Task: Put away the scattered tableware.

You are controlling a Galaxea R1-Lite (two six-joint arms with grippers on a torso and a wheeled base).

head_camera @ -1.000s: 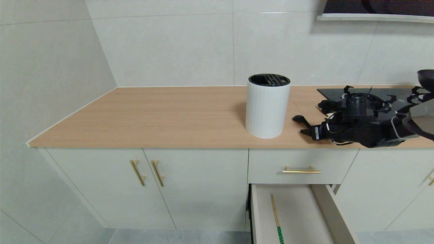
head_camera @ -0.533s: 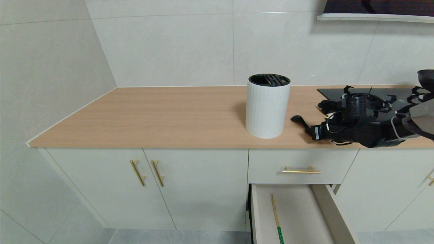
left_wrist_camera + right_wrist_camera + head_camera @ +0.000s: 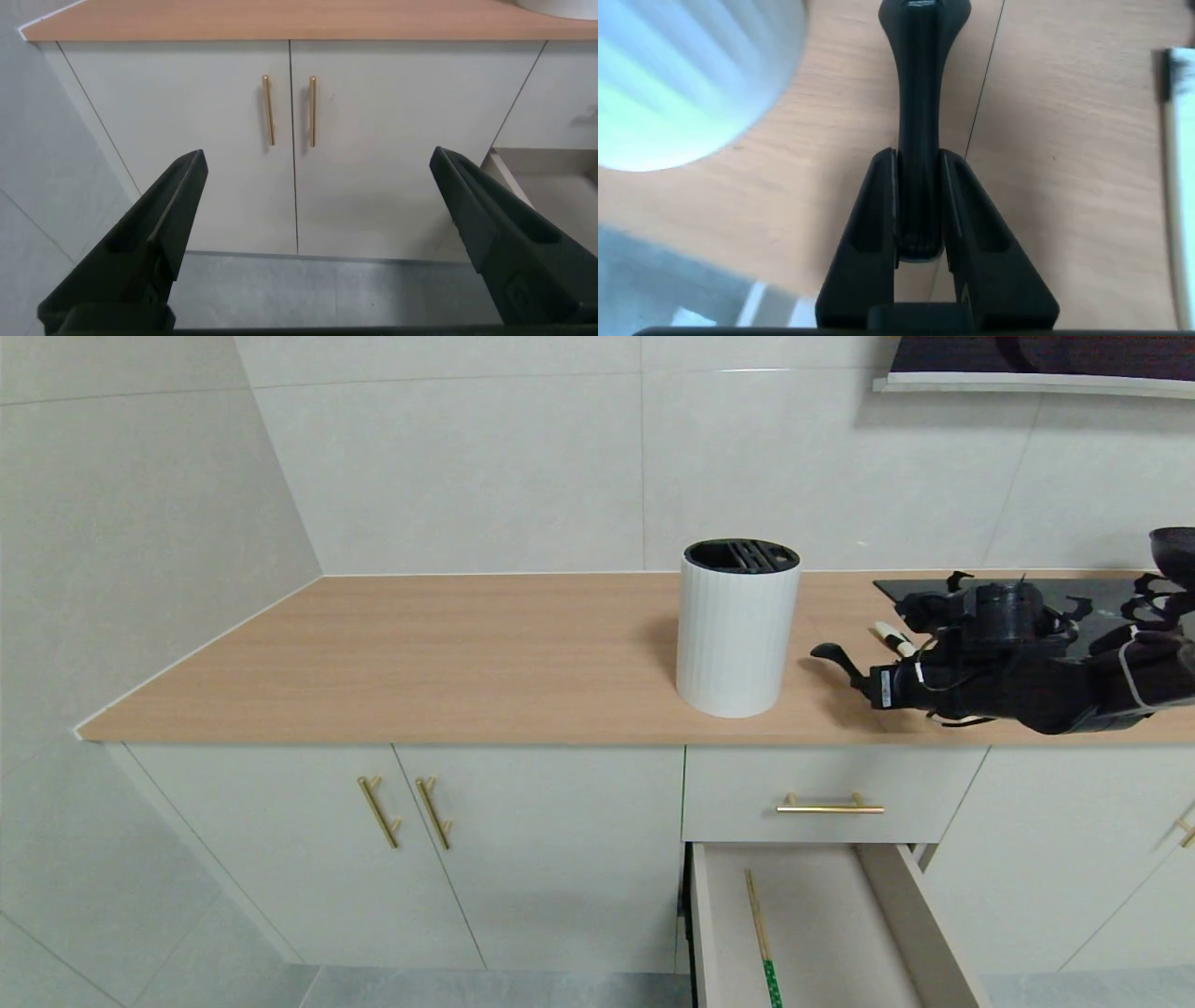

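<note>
At the far left the wooden worktop runs out to the tiled corner, and beneath it sit two pale cupboard doors with a pair of gold handles. The left gripper hangs low in front of those doors, facing them, its jaws set wide apart with nothing between them.

Further along, a white holder with a ribbed wall and a black slotted top stands upright on the worktop, near its front edge. Just beside it is a black utensil, its rounded end pointing at the holder without touching it. The wrist camera shows the slim handle running straight back into the right gripper, whose jaws are clamped on it from both sides. Whether the utensil's tip rests on the wood cannot be told.

Behind the right gripper a white object with a dark band lies on the worktop, near the corner of the black hob.

Below the holder, the lower drawer is pulled out. A pair of chopsticks, wooden with a green end, lies lengthwise on its floor, towards its left side.
</note>
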